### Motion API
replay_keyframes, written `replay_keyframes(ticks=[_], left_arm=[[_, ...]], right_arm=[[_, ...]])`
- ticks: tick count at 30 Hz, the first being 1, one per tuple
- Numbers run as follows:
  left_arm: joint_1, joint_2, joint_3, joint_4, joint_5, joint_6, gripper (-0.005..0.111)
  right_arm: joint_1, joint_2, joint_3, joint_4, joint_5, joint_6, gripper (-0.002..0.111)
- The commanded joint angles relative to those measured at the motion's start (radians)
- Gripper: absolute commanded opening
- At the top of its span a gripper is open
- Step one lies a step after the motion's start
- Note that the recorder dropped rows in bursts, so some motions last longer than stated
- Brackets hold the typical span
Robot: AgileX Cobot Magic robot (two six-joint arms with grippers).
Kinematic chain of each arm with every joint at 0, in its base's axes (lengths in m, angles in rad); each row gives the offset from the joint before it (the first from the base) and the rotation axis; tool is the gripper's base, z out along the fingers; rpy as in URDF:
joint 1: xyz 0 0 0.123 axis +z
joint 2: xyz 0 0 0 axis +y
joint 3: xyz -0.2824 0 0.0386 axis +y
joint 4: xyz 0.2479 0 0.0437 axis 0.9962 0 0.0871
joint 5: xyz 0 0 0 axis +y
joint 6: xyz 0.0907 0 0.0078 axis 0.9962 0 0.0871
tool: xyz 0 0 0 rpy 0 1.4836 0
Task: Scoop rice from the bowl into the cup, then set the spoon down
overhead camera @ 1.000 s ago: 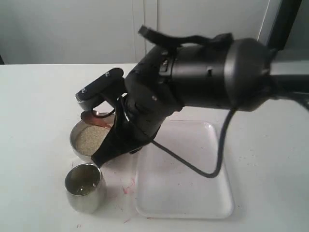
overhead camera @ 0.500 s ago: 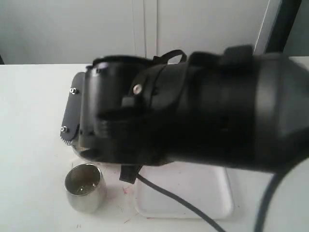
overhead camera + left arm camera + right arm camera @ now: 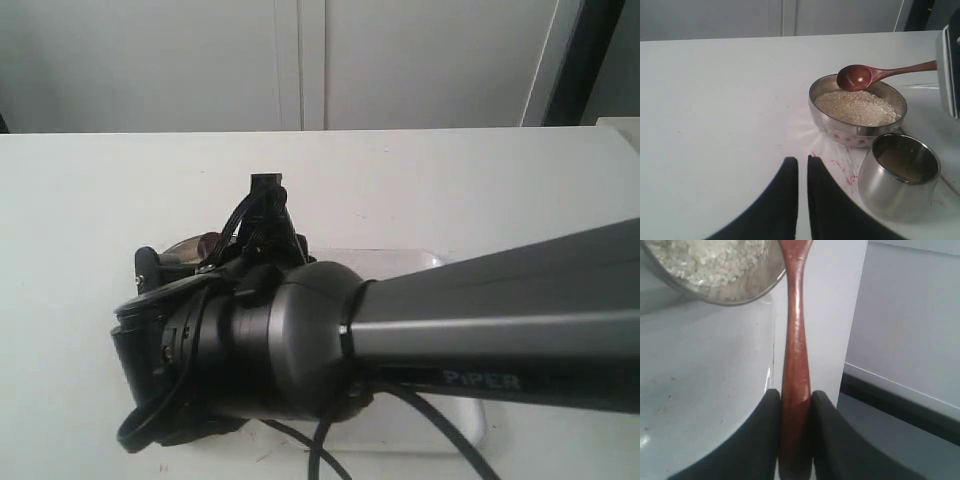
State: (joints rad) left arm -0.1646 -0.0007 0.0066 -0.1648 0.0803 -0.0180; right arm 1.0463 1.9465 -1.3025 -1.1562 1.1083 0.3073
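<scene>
My right fingers (image 3: 764,440) clamp the spoon (image 3: 795,355) handle; its scoop extends straight ahead, over the bowl (image 3: 837,131) rim.

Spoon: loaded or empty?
Empty. The spoon has a bare, glossy scoop over the bowl rim; the rice lies in the bowl.

My right arm (image 3: 470,330) reaches in from the right across the exterior view and fills the foreground. Its wrist (image 3: 210,360) sits low on the left with cables looped around it. The right gripper (image 3: 795,405) has both fingers pressed against the handle of the spoon (image 3: 795,330). My left gripper (image 3: 801,172) holds nothing, its fingers (image 3: 782,200) nearly together, only a thin slit between them.
</scene>
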Motion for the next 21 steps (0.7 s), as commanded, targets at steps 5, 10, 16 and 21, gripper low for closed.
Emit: replay_keyframes(ticks=[5, 10, 16, 21], left_arm=[[-0.007, 0.001, -0.007, -0.006, -0.004, -0.001, 0.014], [-0.007, 0.001, -0.007, -0.006, -0.004, -0.001, 0.014], [-0.007, 0.001, -0.007, -0.006, -0.004, -0.001, 0.014], [-0.007, 0.001, -0.007, -0.006, -0.004, -0.001, 0.014]], right_arm=[[-0.059, 0.0, 0.001, -0.001, -0.032, 0.014, 0.0], [-0.059, 0.0, 0.001, 0.055, -0.078, 0.014, 0.0], [-0.062, 0.0, 0.001, 0.046, -0.084, 0.014, 0.0], [-0.08, 0.0, 0.001, 0.04, -0.09, 0.019, 0.0]])
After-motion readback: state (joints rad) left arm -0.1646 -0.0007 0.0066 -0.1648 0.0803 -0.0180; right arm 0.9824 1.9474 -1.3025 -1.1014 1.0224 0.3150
